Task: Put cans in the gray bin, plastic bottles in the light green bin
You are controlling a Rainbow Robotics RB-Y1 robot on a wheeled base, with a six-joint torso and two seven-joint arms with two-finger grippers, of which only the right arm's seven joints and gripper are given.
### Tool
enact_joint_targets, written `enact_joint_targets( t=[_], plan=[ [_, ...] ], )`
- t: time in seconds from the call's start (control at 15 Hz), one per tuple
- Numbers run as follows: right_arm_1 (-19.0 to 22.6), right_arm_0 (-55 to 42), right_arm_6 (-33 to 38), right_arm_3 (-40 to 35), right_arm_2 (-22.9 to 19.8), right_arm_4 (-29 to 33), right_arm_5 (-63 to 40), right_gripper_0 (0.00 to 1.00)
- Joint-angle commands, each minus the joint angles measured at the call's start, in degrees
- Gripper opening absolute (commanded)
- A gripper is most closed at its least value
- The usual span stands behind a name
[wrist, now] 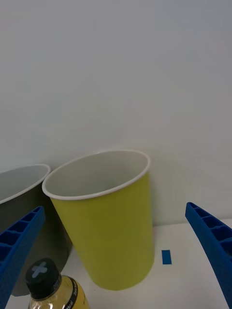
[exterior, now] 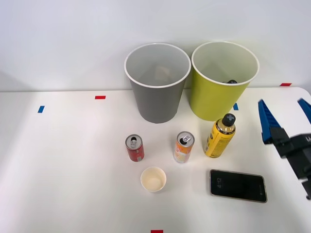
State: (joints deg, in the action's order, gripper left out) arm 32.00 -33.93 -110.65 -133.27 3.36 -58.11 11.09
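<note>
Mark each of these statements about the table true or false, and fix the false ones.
1. The yellow bottle stands upright on the table. True.
2. The right gripper holds a can. False: its jaws are open and hold nothing.
3. The red can lies inside the gray bin. False: it stands on the table in front of that bin.
4. The light green bin stands to the right of the gray bin in the front view. True.
5. The orange-and-white can has tipped over. False: it stands upright, between the red can and the yellow bottle.
</note>
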Motion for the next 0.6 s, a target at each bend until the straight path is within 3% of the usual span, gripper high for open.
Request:
enact_joint_targets(
  t=[0.07, 0.2, 0.6],
  plan=[
    [-7.1, -6.9, -1.6, -0.7, 0.9, 6.3, 2.4, 1.00],
    [-10.5, -9.8, -1.1, 0.6, 1.2, 12.1, 3.6, 1.00],
    [-18.5, -8.8, -0.8, 14.6, 6.7, 15.8, 18.8, 1.00]
  ],
)
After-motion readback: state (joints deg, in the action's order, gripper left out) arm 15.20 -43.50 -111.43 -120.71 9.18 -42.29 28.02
